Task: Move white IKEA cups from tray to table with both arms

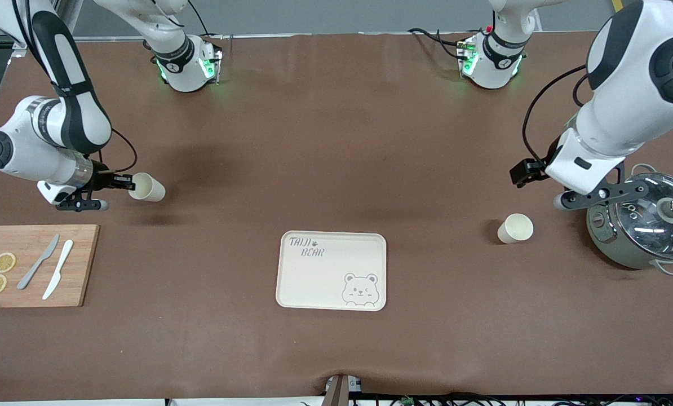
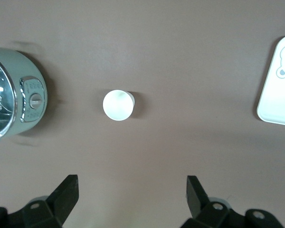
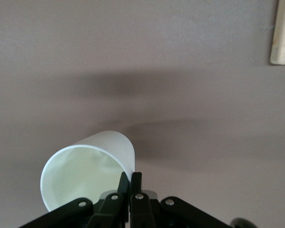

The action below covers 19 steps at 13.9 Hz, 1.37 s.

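The jaws of the right gripper (image 3: 131,183) are closed tight on the rim of one white cup (image 1: 147,187), pinching the wall between the two fingers. You can see this cup is held up in the air, tilted, over the bare table (image 1: 325,141) at the right arm's end, not far from the bamboo cutting board (image 1: 35,265). The jaws of the left gripper (image 2: 133,197) stand wide apart and hold nothing. It hangs over the second cup (image 1: 515,228), which already stands upright on the table between the tray (image 1: 332,270) and the pot (image 1: 643,228), touching neither.

The tray is empty now, so I judge the task is close to its end: one cup is delivered, the other is being carried to its place. For the next move you need to bring the right cup down until its bottom meets the table, make it upright first, and only then let the fingers open. Please keep it away from the cutting board. The left arm is drawing back from the second cup.
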Available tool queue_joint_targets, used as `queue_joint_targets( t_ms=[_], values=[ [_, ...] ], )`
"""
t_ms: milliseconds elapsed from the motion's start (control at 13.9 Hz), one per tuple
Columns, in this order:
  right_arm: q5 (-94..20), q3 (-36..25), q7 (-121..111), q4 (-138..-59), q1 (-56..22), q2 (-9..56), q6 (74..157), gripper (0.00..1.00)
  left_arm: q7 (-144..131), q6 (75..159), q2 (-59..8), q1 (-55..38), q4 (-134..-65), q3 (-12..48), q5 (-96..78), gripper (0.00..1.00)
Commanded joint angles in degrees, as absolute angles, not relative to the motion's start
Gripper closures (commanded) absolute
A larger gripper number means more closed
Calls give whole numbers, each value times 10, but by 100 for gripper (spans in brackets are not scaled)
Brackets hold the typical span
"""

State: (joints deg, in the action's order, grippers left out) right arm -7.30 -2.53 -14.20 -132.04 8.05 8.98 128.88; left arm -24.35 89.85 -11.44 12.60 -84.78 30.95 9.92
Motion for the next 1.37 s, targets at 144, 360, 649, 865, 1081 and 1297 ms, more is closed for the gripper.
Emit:
queue_joint_targets(
  t_ms=[144,360,649,865,1081,1297],
  values=[
    [-68,-15,-146,-1344,91,81,1309,87,-201,878,-75,106,-846,281,95,0],
    [-68,-15,-146,-1344,93,93,1317,54,-140,875,-35,56,-869,185,48,0],
    [-69,-14,-138,-1328,98,89,1281,0,-85,875,24,-10,-921,80,11,0],
    [-76,-14,-148,-1179,103,89,1141,0,-84,873,54,-22,-949,62,4,0],
    [-70,-11,-178,-960,86,117,955,0,-83,860,53,-19,-942,63,4,0],
    [-46,-12,-184,-832,81,129,876,0,-73,859,50,-14,-933,62,4,0]
  ],
)
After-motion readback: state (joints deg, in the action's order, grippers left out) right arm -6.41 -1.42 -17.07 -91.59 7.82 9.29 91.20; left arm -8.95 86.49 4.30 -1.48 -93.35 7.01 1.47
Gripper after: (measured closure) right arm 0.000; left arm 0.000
